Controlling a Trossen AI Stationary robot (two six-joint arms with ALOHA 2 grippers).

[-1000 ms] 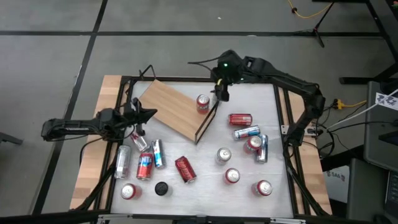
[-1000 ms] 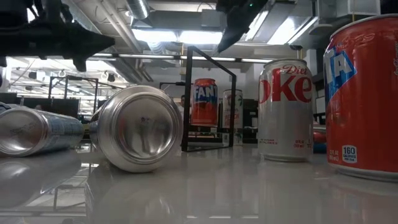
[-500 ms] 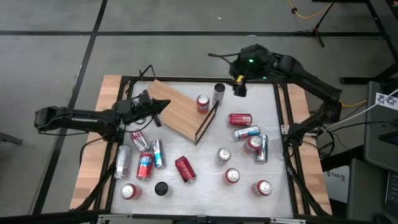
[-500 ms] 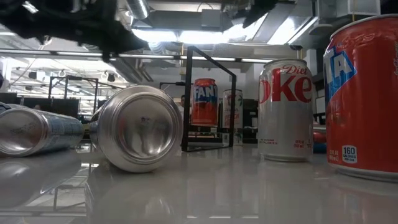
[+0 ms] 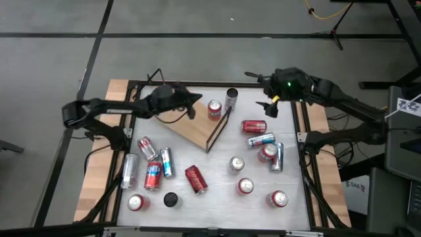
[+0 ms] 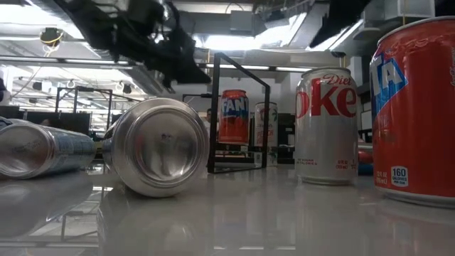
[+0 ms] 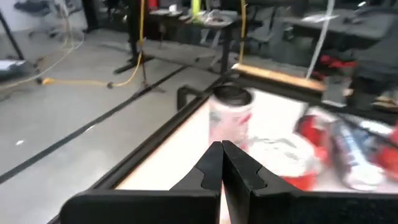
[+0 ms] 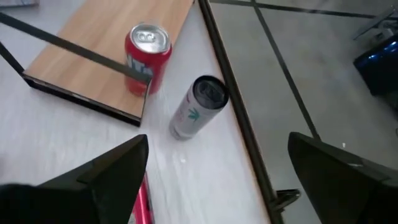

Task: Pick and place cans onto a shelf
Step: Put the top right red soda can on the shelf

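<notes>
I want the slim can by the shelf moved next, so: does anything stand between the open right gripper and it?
Nothing visible does. The right gripper hangs open beside the slim can, with bare table between them. The red can on the shelf stands on the can's far side, not in the path.

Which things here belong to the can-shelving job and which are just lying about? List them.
Belongs to the job:
- wooden shelf
- red can standing on the shelf
- slim silver can upright beside the shelf
- loose cans on the table, like the red one lying flat

Just lying about:
- cables on the floor
</notes>
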